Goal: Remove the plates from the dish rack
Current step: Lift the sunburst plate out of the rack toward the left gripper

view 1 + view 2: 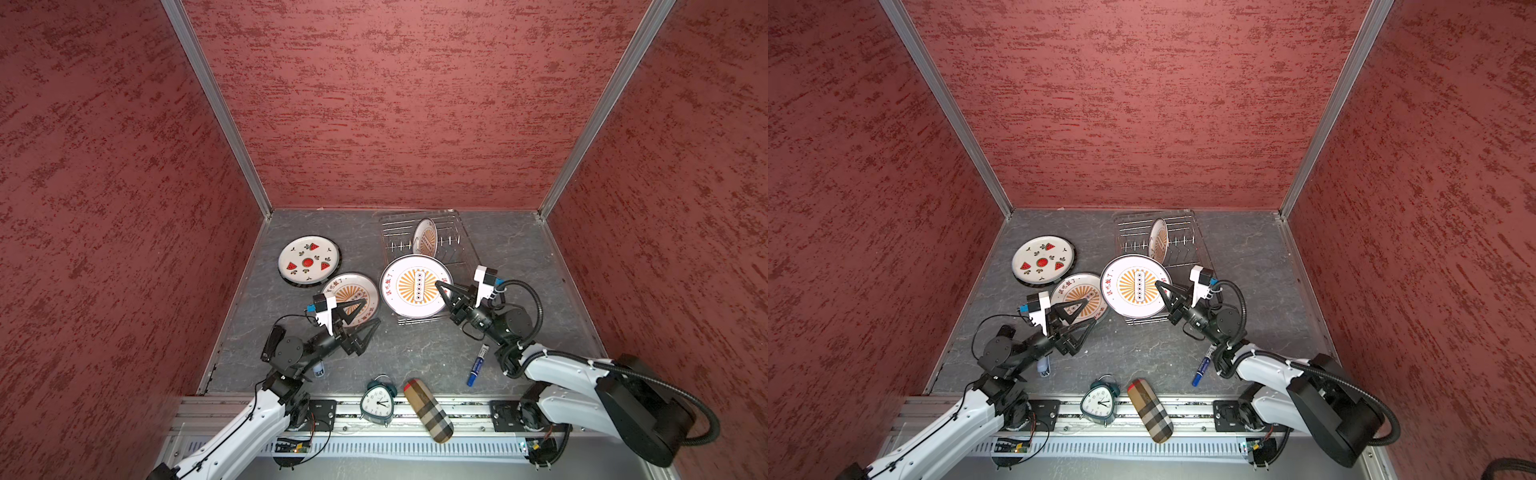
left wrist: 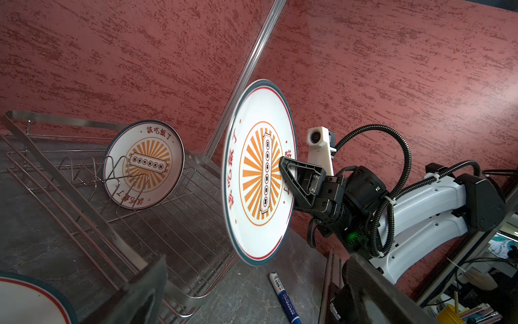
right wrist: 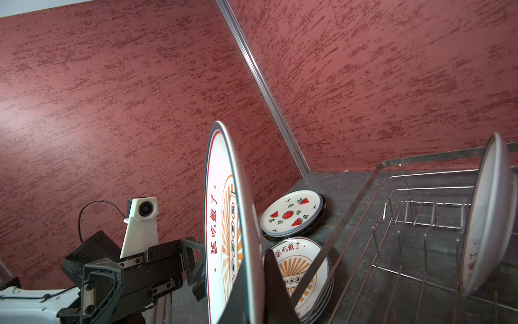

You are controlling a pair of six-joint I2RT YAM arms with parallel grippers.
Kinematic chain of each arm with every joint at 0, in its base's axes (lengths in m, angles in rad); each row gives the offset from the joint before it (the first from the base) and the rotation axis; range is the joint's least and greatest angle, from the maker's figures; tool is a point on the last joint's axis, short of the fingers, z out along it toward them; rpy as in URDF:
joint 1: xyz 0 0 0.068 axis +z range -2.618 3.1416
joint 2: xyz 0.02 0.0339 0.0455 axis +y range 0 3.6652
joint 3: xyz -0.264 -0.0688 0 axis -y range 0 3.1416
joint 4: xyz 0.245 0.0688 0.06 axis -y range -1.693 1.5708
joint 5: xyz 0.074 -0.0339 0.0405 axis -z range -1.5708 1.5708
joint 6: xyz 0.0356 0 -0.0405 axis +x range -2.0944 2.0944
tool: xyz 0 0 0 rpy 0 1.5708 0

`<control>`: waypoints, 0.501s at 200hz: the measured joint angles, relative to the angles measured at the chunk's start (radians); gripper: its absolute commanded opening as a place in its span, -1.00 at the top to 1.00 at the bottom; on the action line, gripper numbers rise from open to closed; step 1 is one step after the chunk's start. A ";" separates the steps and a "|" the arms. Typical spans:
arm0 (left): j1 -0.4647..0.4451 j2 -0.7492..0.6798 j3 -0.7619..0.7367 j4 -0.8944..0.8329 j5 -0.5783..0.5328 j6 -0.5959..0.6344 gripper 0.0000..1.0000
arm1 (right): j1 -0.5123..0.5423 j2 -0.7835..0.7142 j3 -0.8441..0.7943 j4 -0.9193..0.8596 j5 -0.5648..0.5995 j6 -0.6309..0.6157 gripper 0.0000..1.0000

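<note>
2 plates matter here. The held plate (image 1: 409, 286) is clamped at its rim by the right pincer (image 1: 441, 287) and carried on edge over the near end of the rack (image 1: 388, 232). The rack plate (image 1: 426, 237) stands upright among the prongs at the far end. The left pincer (image 1: 372, 310) is spread wide and empty, high over the stack (image 1: 349, 286) of sunburst plates on the surface (image 1: 415, 353), just beside the melon plate (image 1: 307, 262).

We judge the step to be bringing the held plate across to the stack, perhaps by way of the left pincer. The grip sits on 1 spot of the rim, so the plate's weight hangs off to the side. We should move slowly and without jerks, or it may pivot in the jaws. We should clear the rack's near rail before travelling sideways. If the left pincer is to take the plate, it should close on the opposite rim before the right lets go. If not, it must get out from over the stack first. The plate should then be tipped flat and brought low before release, since ceramic on ceramic chips.

In both top views the held plate covers the rack's near end, though the left wrist view shows bare wire there. That view shows only 1 finger of the right pincer, because the other is behind the plate. We cannot count the stack. The dark plate (image 1: 302, 284) under the melon plate shows only a sliver of rim. We cannot identify the pale thing (image 1: 319, 369) half under the left arm.
</note>
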 measured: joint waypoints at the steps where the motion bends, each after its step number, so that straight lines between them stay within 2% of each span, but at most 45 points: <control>1: 0.000 0.000 0.000 0.000 0.000 0.000 -0.99 | 0.000 0.002 0.001 0.001 -0.001 0.000 1.00; 100: -0.005 0.084 0.000 0.019 -0.012 -0.004 -0.99 | 0.026 0.196 0.109 0.106 -0.103 0.025 1.00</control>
